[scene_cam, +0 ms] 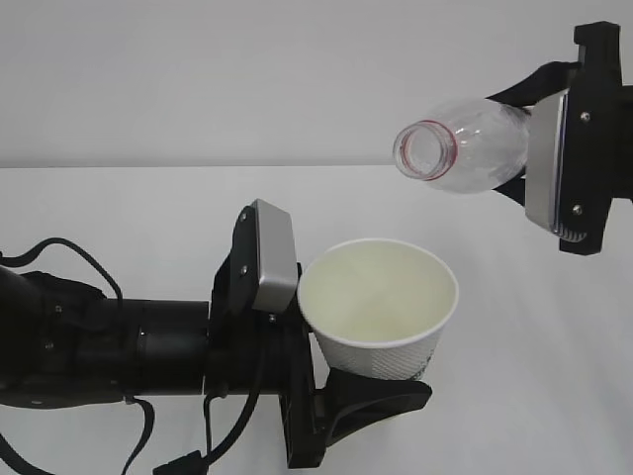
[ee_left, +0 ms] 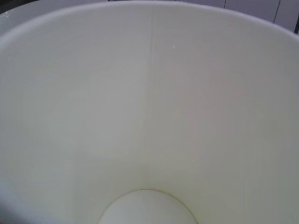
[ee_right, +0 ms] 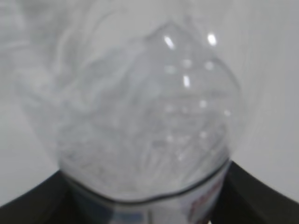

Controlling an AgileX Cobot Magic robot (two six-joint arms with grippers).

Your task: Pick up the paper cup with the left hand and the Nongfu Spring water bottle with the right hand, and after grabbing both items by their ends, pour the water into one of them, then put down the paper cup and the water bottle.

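The white paper cup (scene_cam: pixel 381 307) is held upright above the table, my left gripper (scene_cam: pixel 378 394) shut on its lower part from the left. In the left wrist view its cream inside (ee_left: pixel 149 116) fills the frame and hides the fingers. The clear Nongfu Spring water bottle (scene_cam: pixel 473 148) lies nearly level above and to the right of the cup, its open red-ringed mouth (scene_cam: pixel 427 148) towards the cup. My right gripper (scene_cam: pixel 562 168) is shut on the bottle's far end. The right wrist view shows the bottle (ee_right: pixel 145 116) between dark fingers (ee_right: pixel 266 196). No water shows.
A white table (scene_cam: pixel 554 396) lies under both arms, with a plain pale wall (scene_cam: pixel 198 79) behind. My left arm's black links and cables (scene_cam: pixel 99 346) fill the lower left.
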